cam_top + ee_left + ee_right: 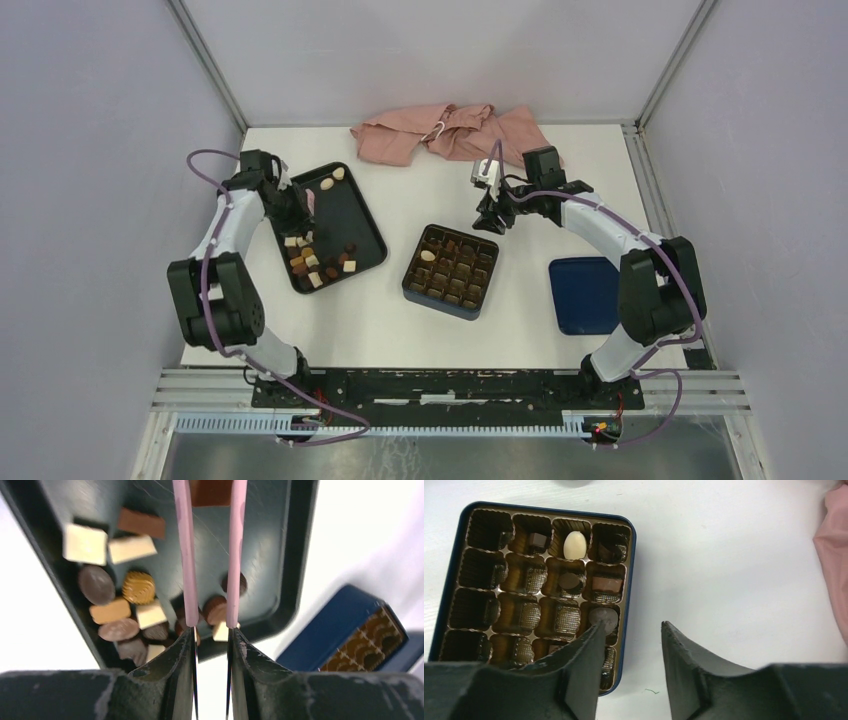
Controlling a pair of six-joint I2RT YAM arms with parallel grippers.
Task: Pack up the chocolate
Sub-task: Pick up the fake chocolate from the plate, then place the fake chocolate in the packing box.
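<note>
Several loose chocolates [315, 262] lie at the near end of the black tray [360, 215]; they also show in the left wrist view [120, 587]. My left gripper [300, 212] [211, 630] is over the tray, shut on pink-tipped tweezers [183, 555]. A brown chocolate piece [211, 492] sits between the tweezer tips. The dark blue box [451, 270] [630, 580] with a brown gridded insert holds several chocolates, one a white oval [574, 545]. My right gripper [490, 220] [631, 625] is open and empty, above the box's far right edge.
A pink cloth [450, 132] lies bunched at the back of the table. A dark blue lid [583, 293] lies at the right, near the right arm. The box also shows right of the tray in the left wrist view [345, 625].
</note>
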